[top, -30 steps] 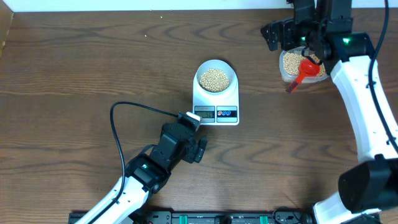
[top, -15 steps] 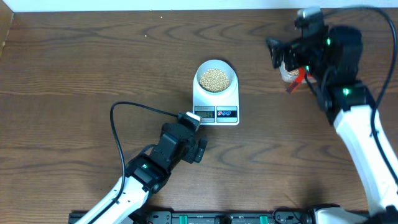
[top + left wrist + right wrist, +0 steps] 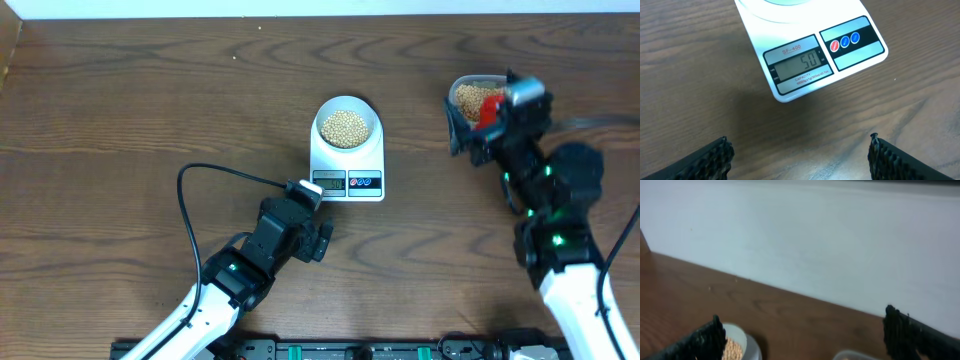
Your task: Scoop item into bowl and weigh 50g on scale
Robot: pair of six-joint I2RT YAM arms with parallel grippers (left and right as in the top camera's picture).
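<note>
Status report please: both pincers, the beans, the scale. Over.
Left pincer open, empty, facing scale. Right pincer open, empty, near tub. Bowl of beans on scale, display shows 50. Nothing blocking.

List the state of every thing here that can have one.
digital kitchen scale: switched on, display reads 50
white bowl: on the scale, filled with tan beans
clear tub: uncovered, holds beans and a red scoop
left hand: open, empty
right hand: open, empty
</note>
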